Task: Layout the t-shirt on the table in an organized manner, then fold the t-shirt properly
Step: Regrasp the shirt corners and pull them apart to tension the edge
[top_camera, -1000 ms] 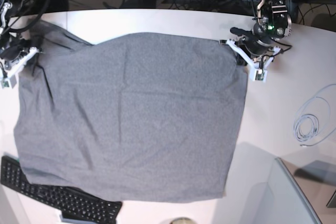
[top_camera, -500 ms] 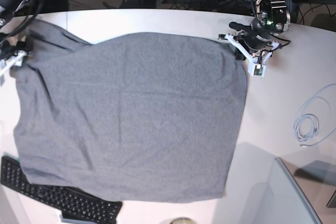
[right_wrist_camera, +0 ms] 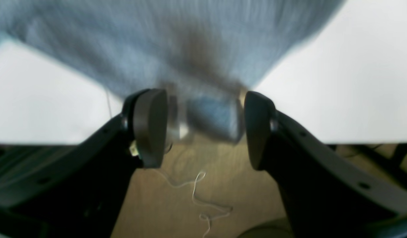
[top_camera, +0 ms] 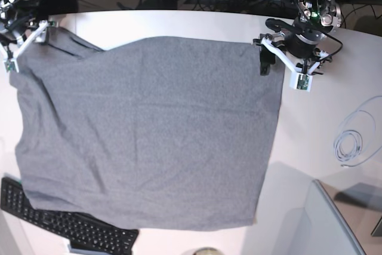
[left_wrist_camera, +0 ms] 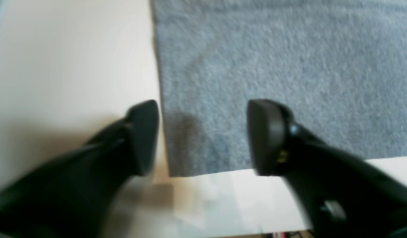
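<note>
While no writing shows, the t-shirt (top_camera: 149,132) lies flat on the table (top_camera: 322,117).

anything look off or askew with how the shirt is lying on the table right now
Mostly flat, but the t-shirt overlaps the black keyboard at the near-left corner instead of lying wholly on the table. Its far-left part by the right tool is creased and bunched, spoiling the tidy rectangle.
</note>
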`<act>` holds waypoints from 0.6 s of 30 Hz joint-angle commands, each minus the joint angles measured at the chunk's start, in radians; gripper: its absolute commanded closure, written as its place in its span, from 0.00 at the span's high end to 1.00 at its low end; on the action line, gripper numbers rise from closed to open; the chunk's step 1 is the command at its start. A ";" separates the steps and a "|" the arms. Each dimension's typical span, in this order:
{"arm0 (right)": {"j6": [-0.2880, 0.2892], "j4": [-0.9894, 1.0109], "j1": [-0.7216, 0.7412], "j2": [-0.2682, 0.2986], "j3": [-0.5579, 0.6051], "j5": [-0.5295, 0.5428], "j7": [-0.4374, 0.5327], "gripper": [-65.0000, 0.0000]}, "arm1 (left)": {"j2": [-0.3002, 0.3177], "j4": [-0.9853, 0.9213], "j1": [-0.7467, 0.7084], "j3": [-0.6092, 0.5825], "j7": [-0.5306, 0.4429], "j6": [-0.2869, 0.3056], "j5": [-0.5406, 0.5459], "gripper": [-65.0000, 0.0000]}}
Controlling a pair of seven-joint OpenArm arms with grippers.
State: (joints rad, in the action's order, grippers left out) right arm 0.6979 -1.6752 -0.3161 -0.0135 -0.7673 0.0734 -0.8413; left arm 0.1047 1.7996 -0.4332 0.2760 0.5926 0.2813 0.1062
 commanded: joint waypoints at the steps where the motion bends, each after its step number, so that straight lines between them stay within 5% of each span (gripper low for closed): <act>1: 0.000 -0.012 -0.012 0.008 -0.019 -0.013 -0.005 0.55 | 0.003 0.029 -0.011 0.038 -0.020 -0.006 0.005 0.81; 9: 0.000 0.128 0.018 0.019 -0.062 -0.016 0.069 0.62 | -0.023 0.019 -0.019 0.250 -0.020 -0.003 0.008 0.86; 18: 0.000 0.290 0.047 0.060 -0.059 -0.013 0.118 0.57 | -0.024 -0.083 -0.009 0.257 -0.023 0.000 0.010 0.86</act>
State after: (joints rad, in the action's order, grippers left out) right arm 0.6964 -1.3827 -0.2588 0.0441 -0.8246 0.0563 -0.7139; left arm 0.0734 1.6993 -0.4446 0.5331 0.5892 0.2813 0.1059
